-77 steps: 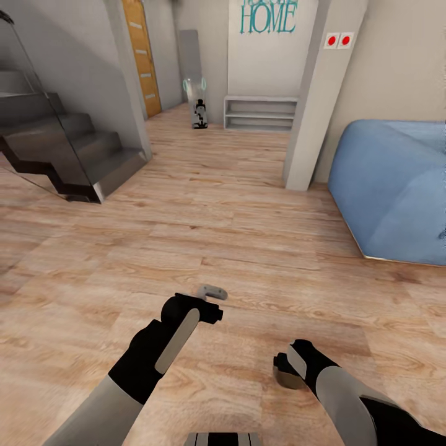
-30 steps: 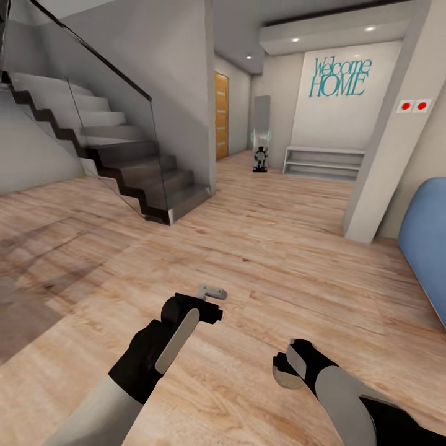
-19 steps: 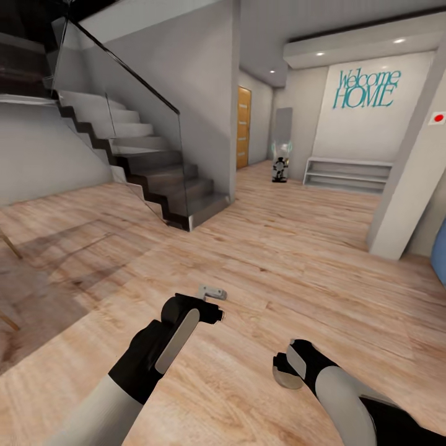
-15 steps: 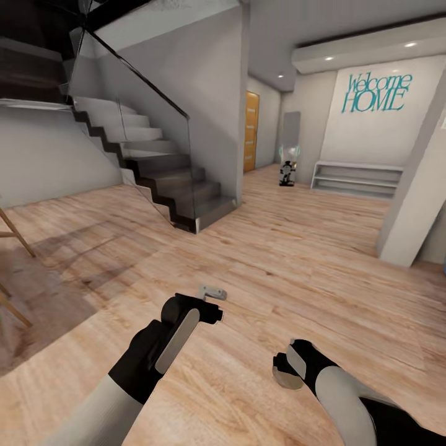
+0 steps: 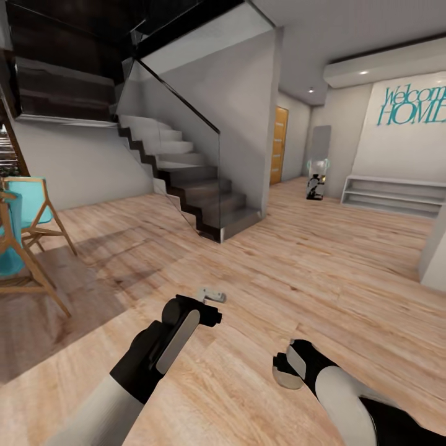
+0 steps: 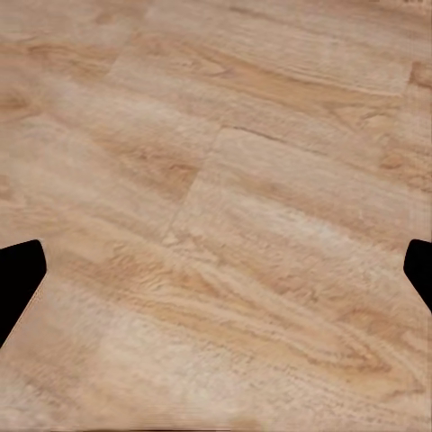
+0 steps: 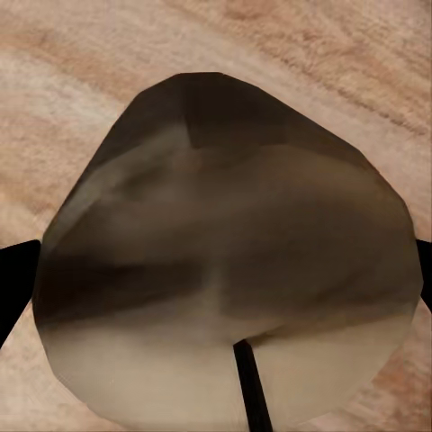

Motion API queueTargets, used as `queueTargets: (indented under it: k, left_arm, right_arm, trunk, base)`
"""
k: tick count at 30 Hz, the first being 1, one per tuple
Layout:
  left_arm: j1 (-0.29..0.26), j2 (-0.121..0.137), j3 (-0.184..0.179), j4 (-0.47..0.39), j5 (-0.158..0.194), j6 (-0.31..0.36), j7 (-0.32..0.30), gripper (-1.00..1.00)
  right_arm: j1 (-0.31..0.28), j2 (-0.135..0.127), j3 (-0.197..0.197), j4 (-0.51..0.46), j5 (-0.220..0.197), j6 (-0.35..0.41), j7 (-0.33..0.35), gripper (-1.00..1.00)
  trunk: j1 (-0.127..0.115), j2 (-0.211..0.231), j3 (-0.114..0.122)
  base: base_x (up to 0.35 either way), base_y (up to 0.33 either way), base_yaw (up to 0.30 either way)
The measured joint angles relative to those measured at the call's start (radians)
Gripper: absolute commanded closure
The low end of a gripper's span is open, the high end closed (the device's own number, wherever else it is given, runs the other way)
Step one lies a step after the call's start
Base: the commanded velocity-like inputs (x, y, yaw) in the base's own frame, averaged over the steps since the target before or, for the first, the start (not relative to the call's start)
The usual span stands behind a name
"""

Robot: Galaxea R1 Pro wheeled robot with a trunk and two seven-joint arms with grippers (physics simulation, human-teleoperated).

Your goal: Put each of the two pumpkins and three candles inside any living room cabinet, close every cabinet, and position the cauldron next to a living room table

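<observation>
Right end effector [image 5: 286, 370] clamps a candle [image 7: 229, 261]: squat, faceted, grey-brown shading to pale cream, thin dark wick. Black fingertips [image 7: 16, 279] sit at each flank. Left end effector [image 5: 212, 296] spread wide, empty, tips [image 6: 18, 279] far apart over wood-grain plank floor [image 5: 297, 272]. Ahead: dark-tread staircase [image 5: 198, 198] with glass balustrade, wooden-framed teal chair [image 5: 28, 229], low white shelf [image 5: 393, 195], orange door [image 5: 279, 145].
</observation>
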Motion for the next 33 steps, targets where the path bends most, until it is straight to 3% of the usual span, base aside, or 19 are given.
queueTargets:
  k: [3, 9, 12, 16, 24, 33]
  left_arm:
    - [0.000, 0.000, 0.000, 0.009, 0.000, 0.000, 0.000, -1.00]
    - [-0.001, -0.001, 0.006, 0.145, 0.003, -0.018, 0.000, -1.00]
    - [-0.007, -0.001, 0.076, 0.215, 0.000, -0.028, -0.005, -1.00]
    - [-0.014, 0.001, 0.141, 0.298, -0.003, -0.044, -0.006, -1.00]
    - [-0.061, 0.012, 0.160, 0.433, -0.003, -0.095, -0.001, -1.00]
    - [-0.105, 0.013, 0.163, 0.550, -0.003, -0.125, 0.001, -1.00]
  right_arm:
    - [0.000, 0.001, 0.000, 0.000, 0.000, 0.000, 0.000, 1.00]
    - [0.000, 0.000, 0.000, 0.000, 0.000, 0.000, 0.000, 1.00]
    - [0.000, 0.000, 0.000, 0.000, 0.000, 0.000, 0.000, 1.00]
    - [0.000, 0.000, 0.000, 0.000, 0.000, 0.000, 0.000, 1.00]
    - [0.000, 0.000, 0.000, 0.001, 0.000, 0.000, 0.000, 1.00]
    - [0.000, 0.001, 0.000, 0.001, 0.000, 0.000, 0.000, 1.00]
  trunk:
    - [-0.001, 0.001, 0.011]
    - [-0.004, 0.002, 0.032]
    - [-0.005, 0.003, 0.042]
    - [-0.007, 0.004, 0.056]
    - [-0.011, 0.006, 0.084]
    - [-0.045, 0.069, 0.109]
  base:
    - [0.000, 0.000, 0.284]
    - [0.000, 0.000, 0.284]
    - [0.000, 0.000, 0.284]
    - [0.000, 0.000, 0.284]
    - [0.000, 0.000, 0.284]
    - [0.000, 0.000, 0.284]
